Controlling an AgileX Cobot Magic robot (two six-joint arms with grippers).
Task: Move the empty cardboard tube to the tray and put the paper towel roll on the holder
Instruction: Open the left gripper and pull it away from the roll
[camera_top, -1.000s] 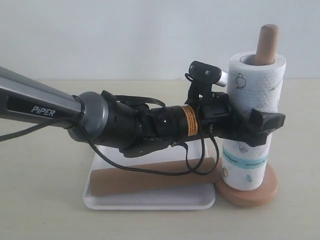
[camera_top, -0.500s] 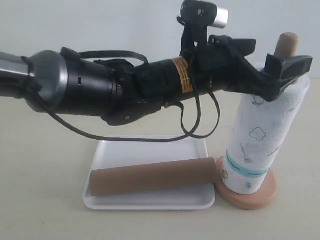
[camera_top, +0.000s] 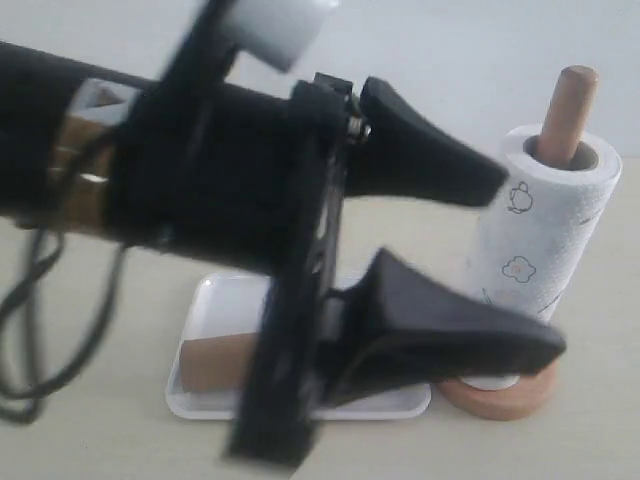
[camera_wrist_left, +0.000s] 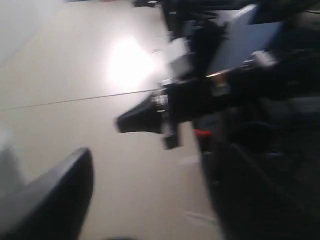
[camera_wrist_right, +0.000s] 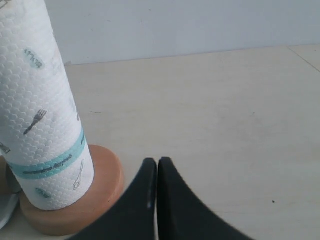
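Note:
The paper towel roll (camera_top: 540, 235) stands upright on the holder, whose pole (camera_top: 569, 110) sticks out of the core and whose round base (camera_top: 505, 395) rests on the table. In the tray (camera_top: 200, 402) lies the empty cardboard tube (camera_top: 212, 362), mostly hidden by my arm. My left gripper (camera_top: 535, 265) fills the exterior view, blurred and close to the camera, open and holding nothing, apart from the roll. The left wrist view is blurred, with the fingers (camera_wrist_left: 50, 200) wide apart. My right gripper (camera_wrist_right: 157, 164) is shut and empty, on the table side of the holder base (camera_wrist_right: 102, 175) and the roll (camera_wrist_right: 40, 110).
A pale table (camera_top: 600, 440) carries everything, with a white wall behind. The left arm (camera_top: 150, 190) and its cables block much of the exterior view. In the left wrist view, dark blurred equipment (camera_wrist_left: 240, 75) shows above the pale table top.
My left gripper has let go of the roll, lifted off it and swung up toward the camera, jaws open. The roll stays seated on the holder; the tube has not moved.

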